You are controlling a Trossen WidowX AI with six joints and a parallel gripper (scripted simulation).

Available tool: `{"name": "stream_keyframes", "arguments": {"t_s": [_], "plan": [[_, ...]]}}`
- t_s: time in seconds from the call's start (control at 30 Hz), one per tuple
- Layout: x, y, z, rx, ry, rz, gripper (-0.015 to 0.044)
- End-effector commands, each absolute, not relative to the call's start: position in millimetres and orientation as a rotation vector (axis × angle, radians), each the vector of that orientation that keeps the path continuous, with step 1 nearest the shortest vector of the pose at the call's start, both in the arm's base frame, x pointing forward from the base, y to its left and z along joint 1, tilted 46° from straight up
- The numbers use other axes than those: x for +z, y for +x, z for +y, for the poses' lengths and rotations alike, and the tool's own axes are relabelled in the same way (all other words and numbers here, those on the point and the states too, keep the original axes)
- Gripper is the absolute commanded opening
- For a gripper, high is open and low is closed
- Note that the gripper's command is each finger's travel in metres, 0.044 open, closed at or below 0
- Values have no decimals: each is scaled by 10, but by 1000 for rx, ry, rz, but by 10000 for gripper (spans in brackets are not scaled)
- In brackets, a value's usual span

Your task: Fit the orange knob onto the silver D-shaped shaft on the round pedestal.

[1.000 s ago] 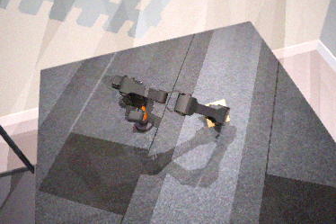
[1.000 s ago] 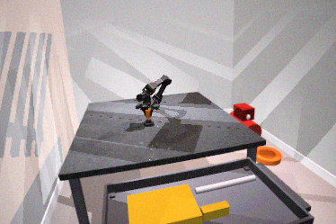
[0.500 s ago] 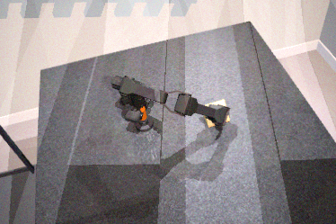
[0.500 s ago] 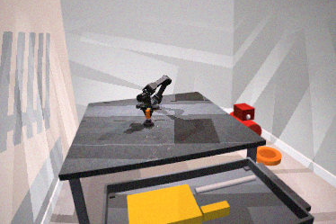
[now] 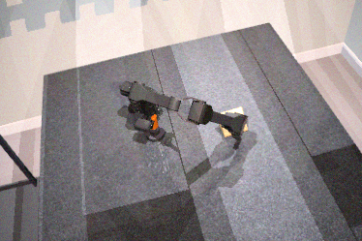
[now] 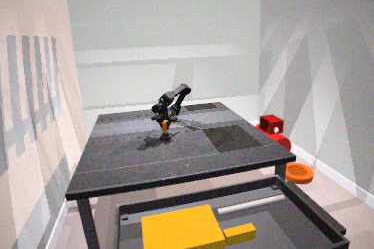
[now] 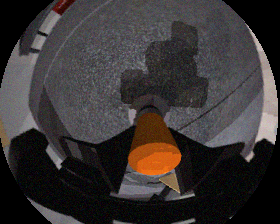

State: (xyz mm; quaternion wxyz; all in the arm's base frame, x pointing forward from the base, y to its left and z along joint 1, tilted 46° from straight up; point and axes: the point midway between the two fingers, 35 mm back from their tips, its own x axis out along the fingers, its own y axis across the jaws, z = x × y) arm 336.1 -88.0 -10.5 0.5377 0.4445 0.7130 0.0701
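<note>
Currently, the knob [image 5: 154, 122] [image 6: 164, 126] [image 7: 154, 145] is gripped by the claw [image 5: 154, 125] [image 6: 164, 122] [image 7: 150, 130], its long axis held roughly upright in the exterior view. In the wrist view it is seen end-on and foreshortened, with the broad bright end towards six o'clock and the narrower end pointed to twelve, at the pedestal [image 5: 157, 135] [image 6: 165, 137] [image 7: 151, 103]. The knob is placed over the pedestal; whether they are touching cannot be told. In the top view, the arm [image 5: 198, 111] [image 6: 175, 94] is stretched from its foot near the tan plate [image 5: 226, 132], at about four o'clock on it, towards ten o'clock, with the claw tucked beneath. In the exterior view, the arm is bent high above the tabletop [image 5: 121, 183] [image 6: 150, 164] [image 7: 100, 60], its elbow raised at one o'clock from the claw.
</note>
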Motion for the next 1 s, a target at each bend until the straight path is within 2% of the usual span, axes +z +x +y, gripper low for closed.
{"name": "stream_keyframes", "arguments": {"t_s": [0.0,0.23,0.97], "plan": [[-83,3369,-898,159,1063,1695,0],[-99,3359,-882,-12,1211,1738,0],[-91,3368,-893,-12,1211,1738,0]]}}
